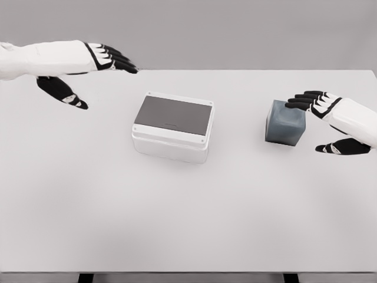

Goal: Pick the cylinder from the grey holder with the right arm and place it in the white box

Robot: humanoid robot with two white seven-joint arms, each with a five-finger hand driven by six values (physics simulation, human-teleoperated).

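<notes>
Nearest the camera, the lower half of the frame held only the bare white table [188, 236], its front edge running along the bottom with two dark legs just showing beneath it. Farther in, a little left of the middle, sat the white box [172, 128], a low rectangular case with rounded corners and a dark grey top panel, turned slightly so its left end lay farther back. At about the same depth on the right stood the grey holder [285, 122], a small blue-grey block well apart from the box. The cylinder could not be made out in this view, neither on the holder nor anywhere else on the table. The right hand [324, 121] came in from the right edge at mid-height, its fingers [303, 100] spread and reaching over the holder's upper right corner, the thumb hanging apart below and just beside the block, nothing gripped between them. Farthest back, in the upper left of the frame, the left hand [88, 68] hovered near the table's rear edge, fingers extended toward the right, thumb dropped away, holding nothing.
</notes>
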